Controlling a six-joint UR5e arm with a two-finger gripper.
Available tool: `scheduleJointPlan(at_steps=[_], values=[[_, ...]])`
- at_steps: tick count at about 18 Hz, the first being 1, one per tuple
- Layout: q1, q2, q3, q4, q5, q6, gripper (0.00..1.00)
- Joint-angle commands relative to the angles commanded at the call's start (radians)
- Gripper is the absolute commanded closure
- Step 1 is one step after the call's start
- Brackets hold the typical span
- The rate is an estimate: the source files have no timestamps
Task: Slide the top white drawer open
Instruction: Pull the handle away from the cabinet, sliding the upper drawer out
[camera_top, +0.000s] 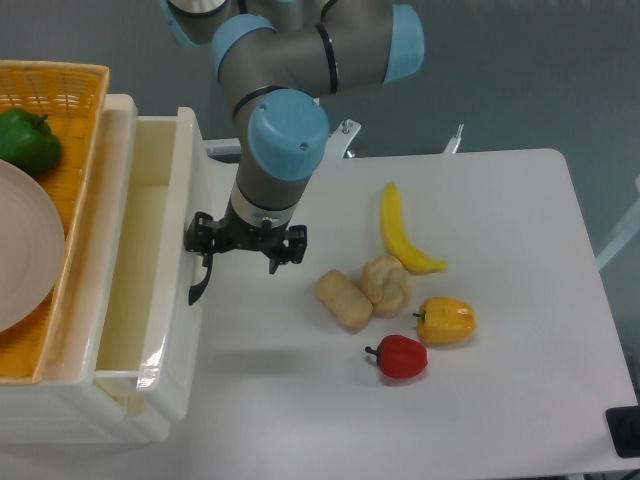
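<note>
While the tool (205, 262) hooks its black handle (199, 285), the top white drawer (150, 290) juts over bare table (520, 400).

My black two-finger gripper (205, 262) sits at the curved black handle (199, 287) of the glossy cream-white plastic top drawer (150, 270), which stands partly out from the cabinet. A yellow banana (400, 236) lies on the white table (500, 330).
</note>
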Motion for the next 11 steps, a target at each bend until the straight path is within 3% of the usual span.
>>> scheduleJointPlan(at_steps=[11], values=[[0.046, -0.002, 0.0, -0.005, 0.0, 0.014, 0.0]])
